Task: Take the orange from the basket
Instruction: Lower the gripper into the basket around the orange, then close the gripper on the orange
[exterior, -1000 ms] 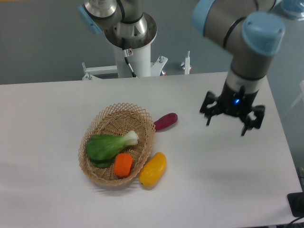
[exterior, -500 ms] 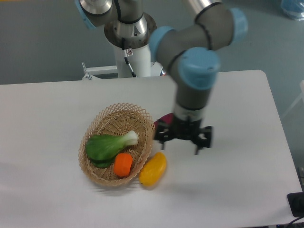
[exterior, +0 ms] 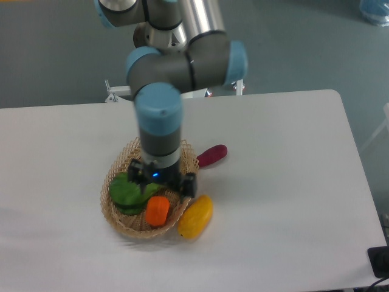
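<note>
The small bright orange (exterior: 158, 212) lies in the near right part of the woven tan basket (exterior: 117, 218). My gripper (exterior: 161, 187) hangs over the basket, just above and behind the orange, its black fingers spread apart and holding nothing. The gripper and wrist hide the middle and far side of the basket. A green leafy vegetable (exterior: 124, 191) lies in the basket to the left of the orange, partly covered by the gripper.
A yellow mango-like fruit (exterior: 196, 216) rests on the table against the basket's right rim. A dark red oblong vegetable (exterior: 211, 155) lies just behind and to the right of the basket. The robot base stands at the table's far edge.
The arm has swept left across the table, from the right side to over the basket. The gripper now hangs above the orange. The fruits have not moved.
</note>
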`<state>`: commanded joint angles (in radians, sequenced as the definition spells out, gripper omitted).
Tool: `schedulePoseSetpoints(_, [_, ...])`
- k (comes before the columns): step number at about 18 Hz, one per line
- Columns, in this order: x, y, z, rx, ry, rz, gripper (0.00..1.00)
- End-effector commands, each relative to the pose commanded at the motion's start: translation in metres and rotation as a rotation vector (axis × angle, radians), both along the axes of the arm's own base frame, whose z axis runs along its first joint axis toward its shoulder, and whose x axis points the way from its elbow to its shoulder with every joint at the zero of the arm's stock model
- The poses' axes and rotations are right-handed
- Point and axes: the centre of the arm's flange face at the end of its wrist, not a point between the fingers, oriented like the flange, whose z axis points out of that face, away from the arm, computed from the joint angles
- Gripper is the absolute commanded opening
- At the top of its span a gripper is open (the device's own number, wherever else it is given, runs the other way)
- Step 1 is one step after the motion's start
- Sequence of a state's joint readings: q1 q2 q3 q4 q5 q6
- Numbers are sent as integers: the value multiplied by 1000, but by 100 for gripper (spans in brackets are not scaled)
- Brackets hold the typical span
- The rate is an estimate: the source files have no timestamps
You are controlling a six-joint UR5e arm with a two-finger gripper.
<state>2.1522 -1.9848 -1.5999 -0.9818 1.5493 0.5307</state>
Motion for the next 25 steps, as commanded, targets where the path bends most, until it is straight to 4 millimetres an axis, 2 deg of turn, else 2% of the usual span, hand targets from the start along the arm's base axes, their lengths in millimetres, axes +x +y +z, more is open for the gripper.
schedulePoseSetpoints(3, [-1, 1, -24, -39, -14, -61, 100])
schedulePoseSetpoints(6, [-2, 0, -26, -44, -15, -70, 100])
schedulePoseSetpoints(9, [2, -5, -43, -71, -32, -68, 100])
schedulePoseSetpoints(25, [-3, -8, -64, -115, -22, -98, 100])
